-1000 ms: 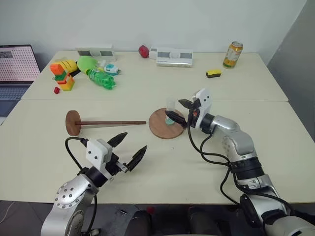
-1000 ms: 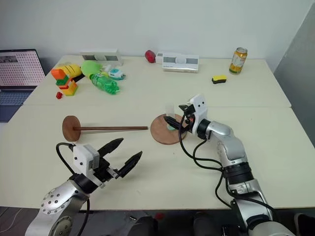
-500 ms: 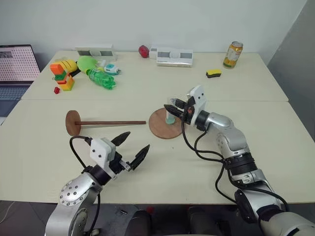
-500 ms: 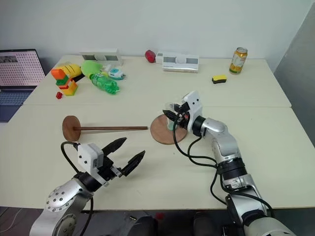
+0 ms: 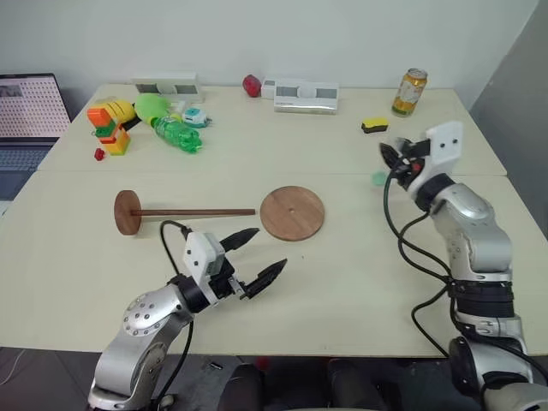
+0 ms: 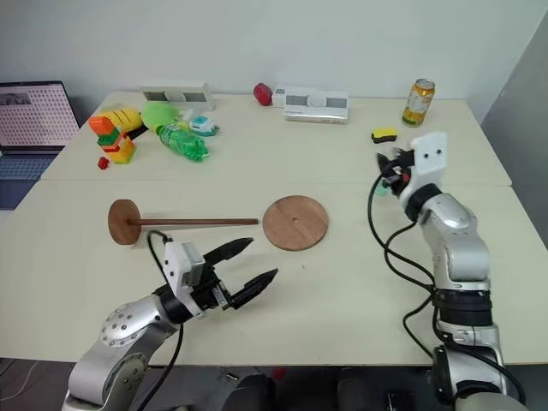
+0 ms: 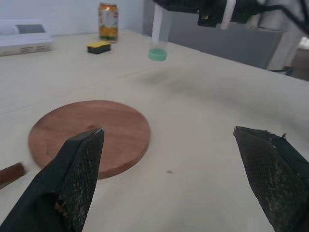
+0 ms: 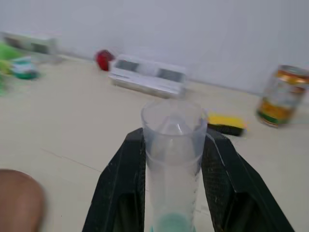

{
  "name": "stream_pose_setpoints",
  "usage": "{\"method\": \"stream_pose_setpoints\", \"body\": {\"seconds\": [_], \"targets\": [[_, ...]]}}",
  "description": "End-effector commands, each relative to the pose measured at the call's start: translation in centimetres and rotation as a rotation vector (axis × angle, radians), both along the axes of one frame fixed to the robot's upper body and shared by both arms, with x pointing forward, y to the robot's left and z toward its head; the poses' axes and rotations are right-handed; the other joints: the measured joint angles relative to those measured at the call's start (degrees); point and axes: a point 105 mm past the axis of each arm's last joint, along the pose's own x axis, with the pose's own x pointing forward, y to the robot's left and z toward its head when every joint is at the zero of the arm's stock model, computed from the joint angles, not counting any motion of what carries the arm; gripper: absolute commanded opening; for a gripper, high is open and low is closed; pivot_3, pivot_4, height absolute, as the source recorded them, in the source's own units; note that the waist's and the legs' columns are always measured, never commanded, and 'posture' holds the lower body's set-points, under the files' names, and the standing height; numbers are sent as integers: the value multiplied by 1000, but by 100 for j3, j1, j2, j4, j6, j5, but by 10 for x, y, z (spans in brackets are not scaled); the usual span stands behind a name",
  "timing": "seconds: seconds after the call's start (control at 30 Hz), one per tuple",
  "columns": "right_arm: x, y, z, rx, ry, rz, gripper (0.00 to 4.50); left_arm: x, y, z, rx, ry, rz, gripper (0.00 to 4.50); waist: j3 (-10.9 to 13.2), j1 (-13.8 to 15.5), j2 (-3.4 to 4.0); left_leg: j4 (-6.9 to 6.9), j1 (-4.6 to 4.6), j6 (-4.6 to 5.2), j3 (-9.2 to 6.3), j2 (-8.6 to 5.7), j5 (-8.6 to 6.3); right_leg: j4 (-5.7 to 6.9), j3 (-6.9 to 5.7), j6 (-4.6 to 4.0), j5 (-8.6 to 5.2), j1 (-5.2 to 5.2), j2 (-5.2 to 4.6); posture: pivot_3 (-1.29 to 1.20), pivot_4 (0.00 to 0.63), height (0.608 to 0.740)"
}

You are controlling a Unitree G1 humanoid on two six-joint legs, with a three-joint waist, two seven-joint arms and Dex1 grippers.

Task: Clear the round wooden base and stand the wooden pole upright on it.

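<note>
The round wooden base (image 5: 292,213) lies flat mid-table with nothing on it, its small centre hole showing. Left of it lies the wooden pole (image 5: 197,212), its small end disc (image 5: 128,212) at the far left. My right gripper (image 5: 387,163) hangs above the table to the base's right, shut on a clear plastic tube (image 8: 173,159) with a green bottom; its black fingers (image 8: 120,183) press on both sides. My left gripper (image 5: 270,248) hovers open in front of the base, empty, and the base (image 7: 89,135) shows between its fingers.
At the back left are a green bottle (image 5: 175,137), coloured toy blocks (image 5: 107,128) and a laptop (image 5: 26,120). At the back stand a white box (image 5: 306,94), a red object (image 5: 251,86), a can (image 5: 408,92) and a yellow sponge (image 5: 373,126).
My right gripper shut on the clear tube standing on the base, lifted it and carried it off to the right. My left gripper shifted right, toward the base.
</note>
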Motion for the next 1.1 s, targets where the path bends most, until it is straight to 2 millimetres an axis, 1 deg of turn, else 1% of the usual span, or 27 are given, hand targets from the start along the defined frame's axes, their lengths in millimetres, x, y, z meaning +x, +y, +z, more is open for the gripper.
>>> {"method": "stream_pose_setpoints", "body": {"seconds": [0.03,0.17,0.23,0.3,0.43,0.53,0.57,0.6,0.63,0.7,0.73,0.83,0.87,0.9,0.93,0.97,1.0,1.03,1.1], "targets": [[7,-22,-11,44,54,-111,1211,6,-4,5,-7,-9,-60,4500,0,-33,0,0,2,1,4,0,0,4,3,0,0,-1,0,0,150,740],[8,-21,-27,77,97,-106,1211,11,-3,5,3,-15,-73,4500,-2,-83,0,1,4,1,7,0,1,6,5,0,0,1,2,0,150,740],[7,-20,-32,67,100,-97,1910,12,-3,5,2,-16,-74,4500,-2,-88,0,2,2,1,4,1,1,3,3,0,0,2,2,0,150,740],[5,-19,-33,73,96,-87,2217,12,-3,5,-1,-15,-68,4500,-2,-91,0,2,2,1,3,1,1,2,3,0,0,2,1,0,150,740],[2,-21,-31,71,85,-86,3106,9,-2,2,-3,-11,-56,4500,-1,-88,2,2,-1,1,6,-1,1,3,5,0,0,-1,-1,0,150,740],[-2,-26,-20,67,51,-95,3791,6,1,0,-6,-6,-35,4500,-1,-88,3,2,0,1,4,0,1,3,4,0,0,-1,-1,0,150,740],[-3,-28,-16,60,37,-104,4089,5,2,-1,-7,-3,-27,4500,-1,-87,3,1,0,1,4,0,1,4,4,0,0,-1,-1,0,150,740],[-4,-31,-11,52,23,-118,4219,5,2,-2,-8,0,-22,4500,-1,-86,3,2,-1,1,3,1,1,3,3,0,0,-1,-1,0,150,740],[-6,-34,-4,43,-1,-130,4483,4,3,-3,-9,2,-17,4500,-1,-86,3,2,-1,1,2,0,1,3,3,0,0,-1,-1,0,150,740],[-10,-37,10,29,-48,-145,4483,3,5,-5,-8,9,-5,4500,-1,-85,3,3,-1,2,2,0,0,4,4,0,0,-1,-1,0,150,740],[-13,-39,21,25,-81,-156,4483,3,7,-7,-11,20,11,4500,-1,-84,3,3,-1,1,2,-1,0,4,4,0,0,0,-1,0,150,740],[-19,-41,38,20,-135,-167,4483,4,13,-12,-18,44,46,4500,-1,-81,3,2,-1,2,1,0,0,4,3,0,0,-1,-1,0,150,740],[-22,-35,53,22,-181,-145,4483,4,17,-15,-26,64,73,4500,-1,-81,3,2,-2,2,-1,0,0,4,2,0,0,-1,-1,0,150,740],[-24,-31,64,23,-214,-127,4483,5,20,-17,-32,78,93,4500,-1,-80,3,2,-1,2,0,0,0,4,2,0,0,0,-1,0,150,740],[-27,-19,83,30,-271,-73,4483,4,23,-20,-28,92,118,4500,0,-85,4,2,-1,1,0,0,0,4,3,0,0,0,-1,0,150,740],[-30,-6,96,35,-311,-20,4483,7,26,-24,-20,102,166,4500,5,-115,12,3,0,2,2,0,0,6,5,0,0,-1,-1,0,150,740],[-32,9,104,39,-332,51,4483,9,30,-27,-25,113,212,4500,8,-137,17,3,1,2,12,1,0,10,12,0,0,-5,-1,0,150,740],[-35,23,107,32,-335,119,4483,11,32,-29,-28,118,255,4500,8,-141,18,3,2,2,17,1,0,18,17,0,0,-9,-2,0,150,740],[-39,42,105,20,-316,213,4483,15,37,-31,-37,121,315,4500,6,-135,17,3,5,3,11,4,0,22,12,0,0,-9,1,0,150,740]]}}
